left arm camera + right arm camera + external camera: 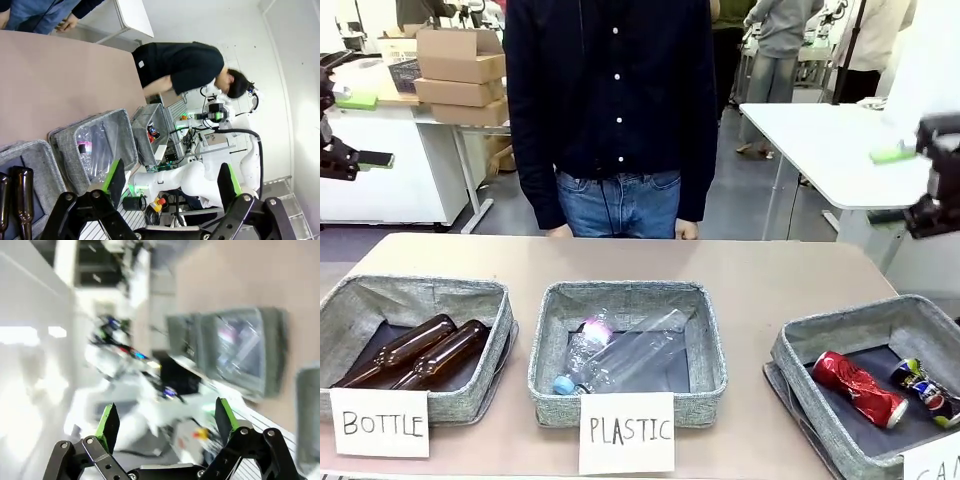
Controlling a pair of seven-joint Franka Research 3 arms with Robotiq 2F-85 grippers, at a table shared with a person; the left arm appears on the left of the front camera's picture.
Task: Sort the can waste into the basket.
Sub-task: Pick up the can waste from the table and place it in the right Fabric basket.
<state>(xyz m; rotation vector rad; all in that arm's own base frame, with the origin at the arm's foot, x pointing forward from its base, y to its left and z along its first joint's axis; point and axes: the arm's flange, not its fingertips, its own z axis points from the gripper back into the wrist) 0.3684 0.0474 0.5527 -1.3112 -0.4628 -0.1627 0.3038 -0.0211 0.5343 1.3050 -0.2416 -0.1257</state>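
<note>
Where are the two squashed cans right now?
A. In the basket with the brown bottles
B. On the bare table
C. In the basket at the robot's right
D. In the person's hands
C: the red can and the dark can lie side by side in the grey basket at the robot's right.

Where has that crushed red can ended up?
In the front view the red can lies inside the basket at the table's right end, just left of the dark can.
</note>
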